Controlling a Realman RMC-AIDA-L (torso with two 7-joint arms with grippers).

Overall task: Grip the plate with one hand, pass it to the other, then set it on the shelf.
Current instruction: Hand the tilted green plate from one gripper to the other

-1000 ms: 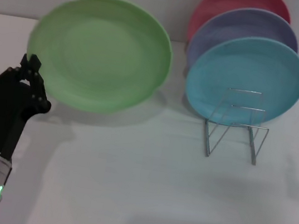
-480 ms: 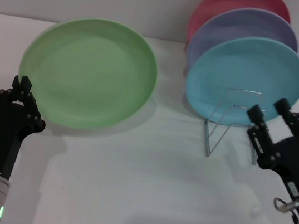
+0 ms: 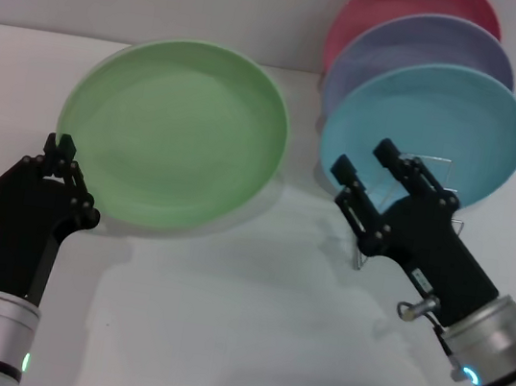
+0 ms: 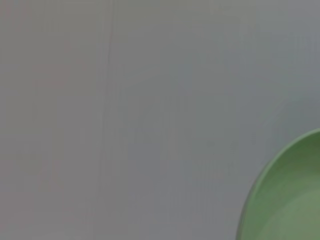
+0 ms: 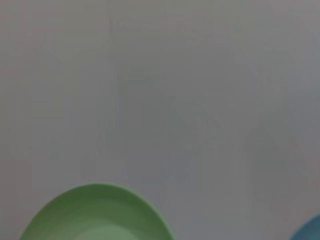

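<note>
From the head, the left gripper (image 3: 61, 146) pinches the green plate (image 3: 175, 132) by its lower left rim, lifted off the table (image 3: 219, 323). The right gripper (image 3: 367, 167), fingers spread and empty, reaches in front of the light blue plate (image 3: 443, 124), covering part of the wire shelf (image 3: 446, 236). Both wrist views show plate edge against grey wall (image 4: 125, 100).

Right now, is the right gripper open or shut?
Open. In the head view the right gripper has its black fingers spread with a clear gap, empty, in front of the thin silver wire rack.
</note>
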